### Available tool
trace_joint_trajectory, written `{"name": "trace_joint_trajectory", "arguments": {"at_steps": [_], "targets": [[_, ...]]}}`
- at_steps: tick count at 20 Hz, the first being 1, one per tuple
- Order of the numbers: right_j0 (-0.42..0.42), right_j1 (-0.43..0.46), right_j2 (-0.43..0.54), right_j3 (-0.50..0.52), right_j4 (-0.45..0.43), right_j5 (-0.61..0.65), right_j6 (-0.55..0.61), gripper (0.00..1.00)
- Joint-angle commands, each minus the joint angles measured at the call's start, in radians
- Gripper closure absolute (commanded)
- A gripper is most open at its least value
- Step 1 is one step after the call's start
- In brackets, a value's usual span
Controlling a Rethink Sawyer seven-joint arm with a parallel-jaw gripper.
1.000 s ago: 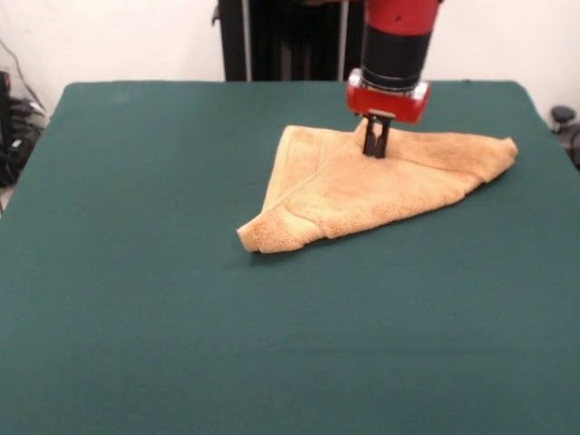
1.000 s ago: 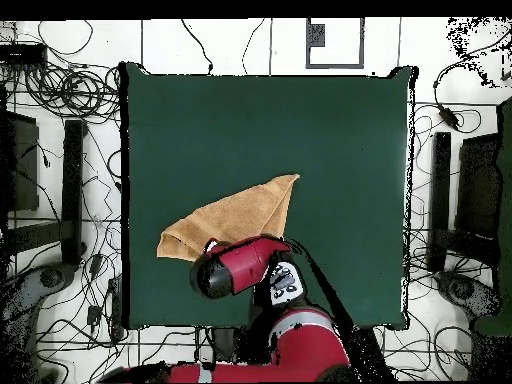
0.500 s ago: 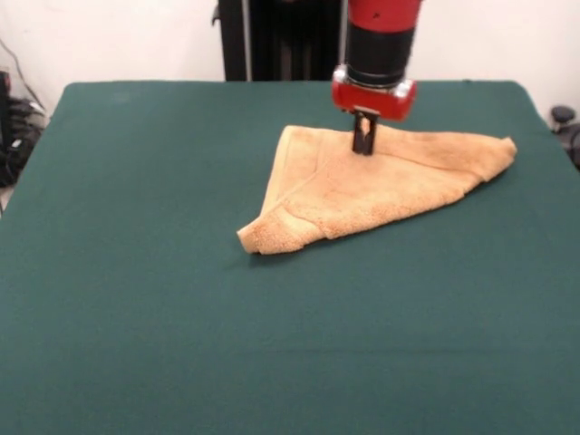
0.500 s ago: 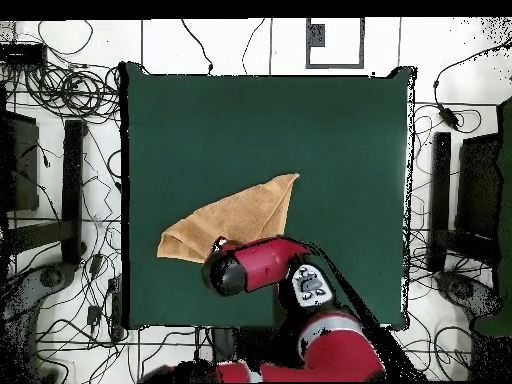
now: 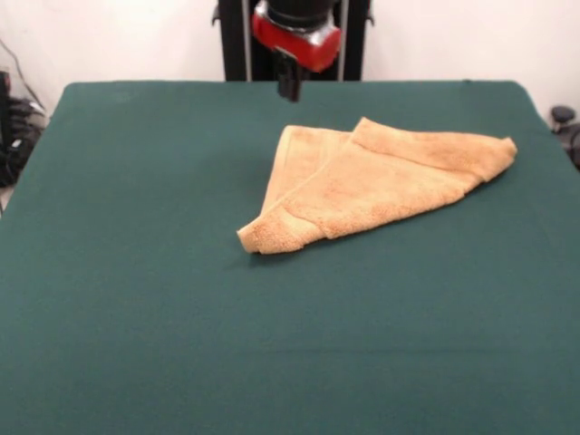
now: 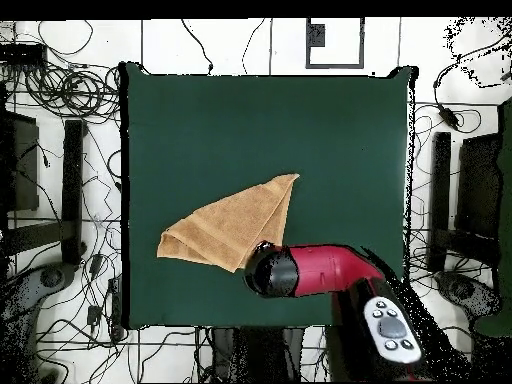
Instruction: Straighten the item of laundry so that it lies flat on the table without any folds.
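Observation:
The tan-orange towel [image 5: 372, 177] lies folded into a rough triangle on the green table [image 5: 136, 272], right of the middle. One layer overlaps another, with a rolled corner at the near left. My gripper [image 5: 288, 89] hangs above the table's far edge, up and left of the towel. It is clear of the towel, empty, and its fingers look pressed together. In the overhead view the towel [image 6: 235, 225] lies left of centre on the table [image 6: 250, 130]. There the red wrist [image 6: 275, 272] covers the gripper, just beside the towel's lower edge.
The black pedestal [image 5: 234, 41] stands behind the table's far edge. Cables [image 6: 60, 90] and dark stands [image 6: 70, 190] ring the table on the floor. A dark object [image 5: 562, 116] sits off the right edge.
The gripper has lifted off the towel's far part and drawn back toward the pedestal, leftward in the front view. The arm swung round in the overhead view. The towel lies about as before.

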Motion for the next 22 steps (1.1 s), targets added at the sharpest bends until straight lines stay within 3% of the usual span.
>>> {"name": "trace_joint_trajectory", "arguments": {"at_steps": [1,10,17,22], "targets": [[0.016,-0.02,0.149,0.074,0.017,0.067,-0.131,1.0],[0.073,-0.001,0.105,0.058,-0.023,0.016,-0.07,1.0],[0.193,0.047,-0.009,0.083,-0.109,-0.246,0.086,1.0],[0.227,0.063,-0.043,0.101,-0.101,-0.31,0.102,1.0]]}}
